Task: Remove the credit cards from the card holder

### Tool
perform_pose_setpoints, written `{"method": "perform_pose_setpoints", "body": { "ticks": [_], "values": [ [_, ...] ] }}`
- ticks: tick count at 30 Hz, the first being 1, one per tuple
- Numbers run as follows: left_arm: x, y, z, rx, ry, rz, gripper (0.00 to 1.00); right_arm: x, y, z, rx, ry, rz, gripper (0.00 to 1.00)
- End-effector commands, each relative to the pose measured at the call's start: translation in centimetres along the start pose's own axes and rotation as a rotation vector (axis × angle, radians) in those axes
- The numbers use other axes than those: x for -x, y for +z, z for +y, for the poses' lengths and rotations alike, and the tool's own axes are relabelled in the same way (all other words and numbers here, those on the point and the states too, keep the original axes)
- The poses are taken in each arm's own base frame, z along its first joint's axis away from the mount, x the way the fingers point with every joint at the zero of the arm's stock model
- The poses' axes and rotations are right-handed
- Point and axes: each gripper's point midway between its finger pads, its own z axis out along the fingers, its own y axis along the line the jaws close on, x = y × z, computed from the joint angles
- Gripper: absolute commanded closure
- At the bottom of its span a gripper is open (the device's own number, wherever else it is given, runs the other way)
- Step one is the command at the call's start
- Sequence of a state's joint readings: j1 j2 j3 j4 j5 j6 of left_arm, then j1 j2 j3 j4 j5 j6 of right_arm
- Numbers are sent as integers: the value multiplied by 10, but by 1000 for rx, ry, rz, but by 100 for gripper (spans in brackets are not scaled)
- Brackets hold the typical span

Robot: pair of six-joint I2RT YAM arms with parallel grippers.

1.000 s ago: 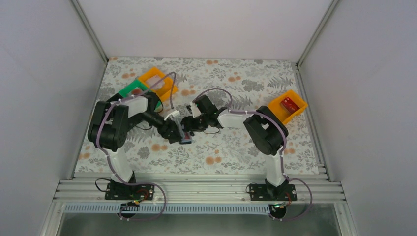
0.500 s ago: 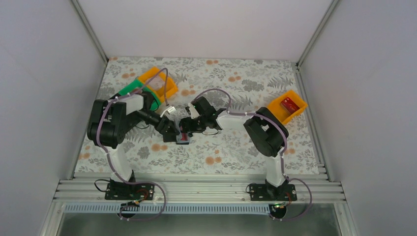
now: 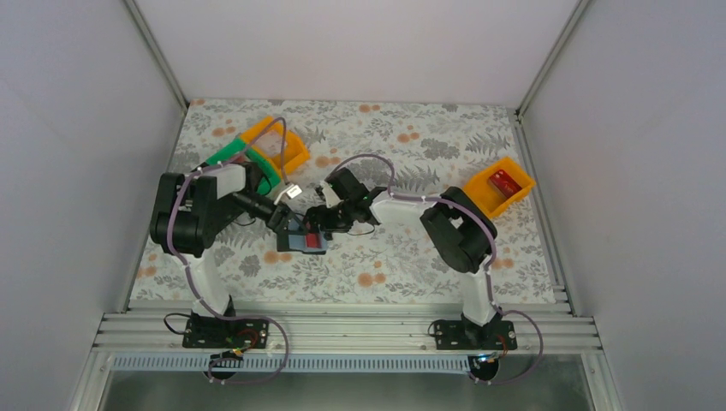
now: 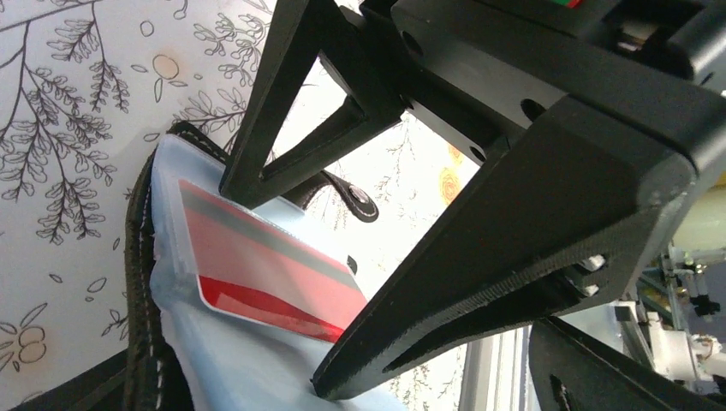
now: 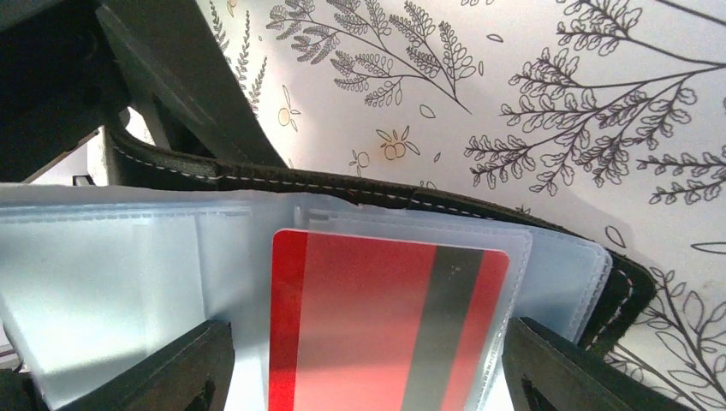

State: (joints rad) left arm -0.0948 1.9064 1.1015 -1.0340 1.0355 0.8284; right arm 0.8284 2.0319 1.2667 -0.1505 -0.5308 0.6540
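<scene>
Both arms meet over the middle of the floral-patterned surface (image 3: 411, 257), and there lies the black folding leather card holder (image 3: 295, 242), spread open and flat between them. The right wrist view shows its translucent pale blue plastic sleeves (image 5: 111, 282) fanned out inside the white-stitched black edge, and a red plastic credit card with a grey stripe (image 5: 385, 325) is tucked in one of them, only partly covered. The right tool (image 5: 366, 325) hangs right over that card, its two fingers spread wide on either side of it with a sliver of sleeve showing on the left, so it has hold of nothing. Over on the left wrist view, the left tool (image 4: 276, 291) is spread wide too, gripping nothing; one fingertip sits at the card's upper edge and the other low on the sleeve beneath it, though I cannot tell whether either tip is pressing down. The holder's small black snap tab (image 4: 355, 199) pokes out just past the upper finger. Elsewhere on the surface, an orange box-shaped tray (image 3: 486, 202) sits well apart on the right side with a small red flat rectangle (image 3: 505, 181) lying in it. At the far left, a second orange box-shaped tray (image 3: 291, 150) stands just beside a green box-shaped tray (image 3: 231, 156), behind the left arm.
</scene>
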Motion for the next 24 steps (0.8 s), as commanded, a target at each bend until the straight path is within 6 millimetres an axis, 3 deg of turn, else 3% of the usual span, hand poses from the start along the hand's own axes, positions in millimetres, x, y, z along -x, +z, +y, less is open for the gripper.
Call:
{"method": "perform_pose_setpoints", "body": {
  "ticks": [1,4,5,6,8,12,14,18,24],
  "values": [
    [7,1,0,-23,39,-39,16,-20,22,-9,-40,26,70,19],
    [5,1,3,-21,26,-39,47,-22,22,-13,-51,29,76,19],
    [4,0,5,-15,22,-37,66,-22,20,-13,-48,28,73,19],
    [4,-1,7,-9,22,-39,78,-20,18,-12,-41,29,65,19],
    [4,-2,8,-5,22,-43,95,-18,14,-12,-36,27,55,19],
    [3,-4,8,9,30,-32,98,-15,-1,-10,-17,11,37,18],
    [4,-7,9,50,53,-18,98,-9,-19,-3,7,-25,3,16],
    [19,-24,3,170,167,-8,98,3,-71,11,37,-171,-104,10],
    [43,-39,-43,320,405,60,98,-9,-151,33,127,-425,-247,4]
  ]
}}
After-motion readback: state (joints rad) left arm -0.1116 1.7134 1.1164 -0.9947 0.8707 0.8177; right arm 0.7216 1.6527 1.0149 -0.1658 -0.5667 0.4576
